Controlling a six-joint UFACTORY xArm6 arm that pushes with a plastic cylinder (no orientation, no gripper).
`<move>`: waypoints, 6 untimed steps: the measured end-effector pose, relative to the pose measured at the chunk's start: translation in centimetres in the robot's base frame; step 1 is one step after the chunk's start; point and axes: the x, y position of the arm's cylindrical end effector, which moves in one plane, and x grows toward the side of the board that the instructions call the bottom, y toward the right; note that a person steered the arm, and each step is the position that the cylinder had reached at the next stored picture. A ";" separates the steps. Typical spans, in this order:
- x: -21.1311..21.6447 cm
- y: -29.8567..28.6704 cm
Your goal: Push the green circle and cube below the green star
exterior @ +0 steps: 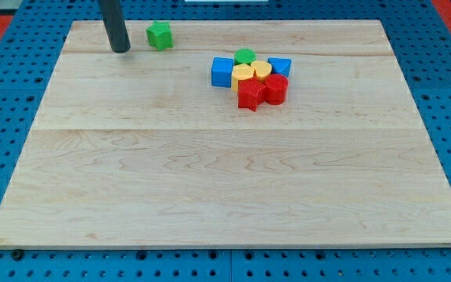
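The green star (160, 35) lies alone near the board's top edge, left of centre. My tip (120, 50) rests on the board just to the star's left, a small gap between them. The green circle (245, 56) sits at the top of a tight cluster right of centre. A blue cube (222, 71) forms the cluster's left side. A second blue block (279, 66) is on the cluster's right. No green cube shows.
The cluster also holds a yellow block (243, 75), a yellow heart-like block (261, 70), a red star (249, 95) and a red cylinder (276, 88), all touching. The wooden board (225, 180) lies on a blue pegboard.
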 end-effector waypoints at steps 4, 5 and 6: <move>0.5 22.4; 2.7 20.3; 3.5 16.1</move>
